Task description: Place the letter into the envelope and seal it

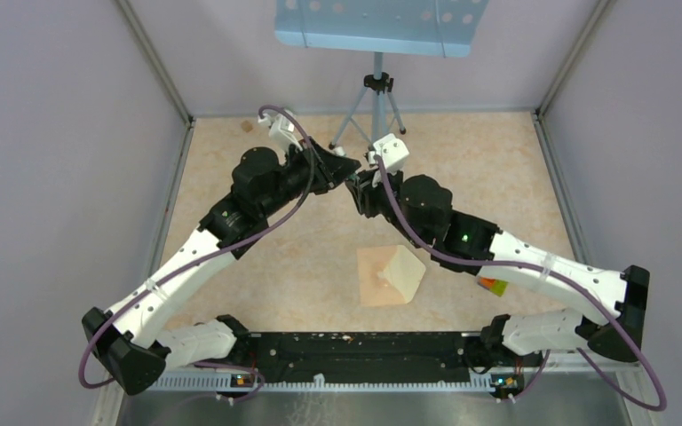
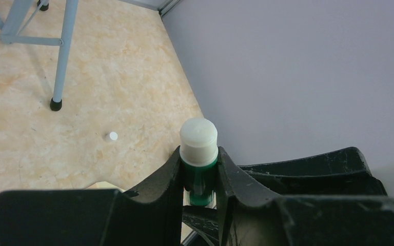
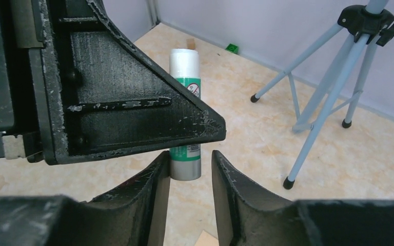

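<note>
My left gripper (image 2: 199,154) is shut on a green glue stick (image 2: 198,134) with a white cap, held above the table at mid-back. My right gripper (image 3: 191,156) faces it with jaws open. Its fingers stand either side of the stick's grey bottom end (image 3: 185,169): the left one is close against it and the right one leaves a gap. From above, both grippers meet tip to tip (image 1: 352,176). The tan envelope (image 1: 375,277) lies flat nearer the arm bases, with a paler triangular part (image 1: 406,273) raised on its right. I cannot make out the letter separately.
A grey-blue tripod (image 1: 375,98) carrying a blue perforated tray (image 1: 377,22) stands at the back. A small white bit (image 2: 112,136) lies on the table. A small green item (image 3: 231,48) sits by the far wall, and a coloured object (image 1: 493,284) under the right arm. Walls enclose three sides.
</note>
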`<state>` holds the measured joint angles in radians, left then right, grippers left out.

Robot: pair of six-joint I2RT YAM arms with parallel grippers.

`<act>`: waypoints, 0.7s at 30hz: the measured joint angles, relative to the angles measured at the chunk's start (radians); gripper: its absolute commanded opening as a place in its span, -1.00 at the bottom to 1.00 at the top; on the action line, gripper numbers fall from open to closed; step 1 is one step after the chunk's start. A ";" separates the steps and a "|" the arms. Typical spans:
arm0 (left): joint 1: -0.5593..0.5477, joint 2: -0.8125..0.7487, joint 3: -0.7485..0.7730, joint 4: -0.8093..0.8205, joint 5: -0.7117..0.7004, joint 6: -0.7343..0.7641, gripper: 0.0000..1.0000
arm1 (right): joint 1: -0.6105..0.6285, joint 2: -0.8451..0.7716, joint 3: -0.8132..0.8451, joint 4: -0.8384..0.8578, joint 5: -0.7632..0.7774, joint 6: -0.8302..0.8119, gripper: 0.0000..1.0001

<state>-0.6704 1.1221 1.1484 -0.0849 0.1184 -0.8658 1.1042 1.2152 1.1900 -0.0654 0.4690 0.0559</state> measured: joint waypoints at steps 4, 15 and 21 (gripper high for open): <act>0.000 0.000 0.000 0.001 -0.001 0.000 -1.00 | 0.000 0.006 0.011 -0.002 -0.009 0.006 -0.69; 0.006 -0.063 -0.057 0.121 0.031 0.081 -1.00 | -0.274 -0.032 -0.039 0.093 -0.640 0.268 -0.81; 0.001 -0.167 -0.151 0.271 0.143 0.126 -1.00 | -0.395 -0.020 -0.105 0.346 -1.098 0.543 -0.77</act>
<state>-0.6697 0.9546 0.9974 0.1864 0.2611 -0.7399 0.7094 1.1950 1.0851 0.2810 -0.6292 0.5987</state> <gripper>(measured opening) 0.299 0.211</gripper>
